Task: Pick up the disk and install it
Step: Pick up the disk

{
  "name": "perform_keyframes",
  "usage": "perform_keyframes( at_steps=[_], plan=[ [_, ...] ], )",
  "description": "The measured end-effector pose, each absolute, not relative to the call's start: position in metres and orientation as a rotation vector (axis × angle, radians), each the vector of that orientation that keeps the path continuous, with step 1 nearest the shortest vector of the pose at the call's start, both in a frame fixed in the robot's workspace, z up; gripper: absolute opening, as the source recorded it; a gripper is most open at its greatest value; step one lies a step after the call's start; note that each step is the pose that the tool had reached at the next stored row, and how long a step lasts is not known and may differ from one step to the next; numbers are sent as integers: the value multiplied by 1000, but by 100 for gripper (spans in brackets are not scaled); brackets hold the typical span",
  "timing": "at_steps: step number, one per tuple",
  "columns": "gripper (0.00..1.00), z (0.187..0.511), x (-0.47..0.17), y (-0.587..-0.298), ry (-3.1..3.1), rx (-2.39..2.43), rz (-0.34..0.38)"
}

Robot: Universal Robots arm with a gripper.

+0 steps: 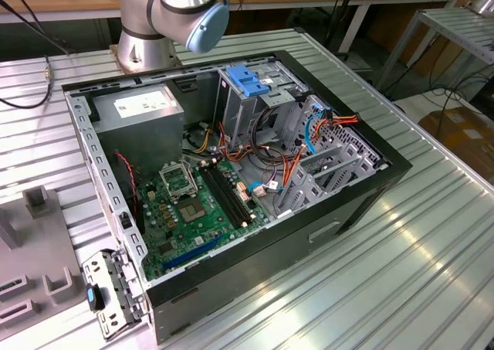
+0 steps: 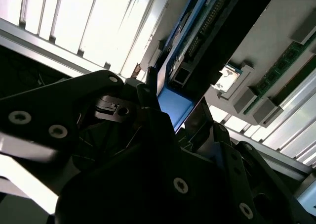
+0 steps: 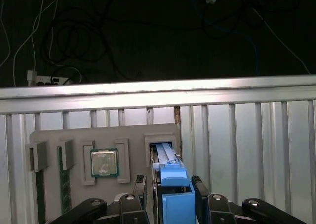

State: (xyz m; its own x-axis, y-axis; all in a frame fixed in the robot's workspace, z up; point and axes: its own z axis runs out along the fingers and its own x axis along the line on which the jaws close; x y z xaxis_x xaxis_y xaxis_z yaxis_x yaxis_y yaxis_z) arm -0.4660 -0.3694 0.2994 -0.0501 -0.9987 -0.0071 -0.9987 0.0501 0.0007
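The disk (image 3: 167, 156) stands on edge in a slot of the grey holder tray (image 3: 74, 137), its blue rail and tab facing the camera in the first wrist view. My gripper (image 3: 170, 190) straddles the blue tab, one dark finger on each side, open around the disk. In the second wrist view the disk (image 2: 222, 36) rises from between the fingers, and the gripper (image 2: 175, 105) is open around the blue tab. The disk still sits in its slot.
The open computer case (image 1: 363, 203) lies on the slatted metal table, with a drive cage under a blue latch (image 1: 251, 79), a grey power supply box (image 1: 139, 107) and a motherboard (image 1: 193, 203). The arm's base (image 1: 170, 18) stands behind it. The tray also holds a processor (image 3: 104, 162) and memory sticks (image 2: 291, 61).
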Motion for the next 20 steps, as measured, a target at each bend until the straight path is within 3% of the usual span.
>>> perform_keyframes(
  at_steps=[13,15,16,20],
  plan=[
    [49,297,-466,-368,2273,-2162,8],
    [47,297,-466,-368,2273,-2162,8],
    [40,297,-466,-368,2273,-2162,8],
    [40,297,-466,-368,2273,-2162,8]
  ],
)
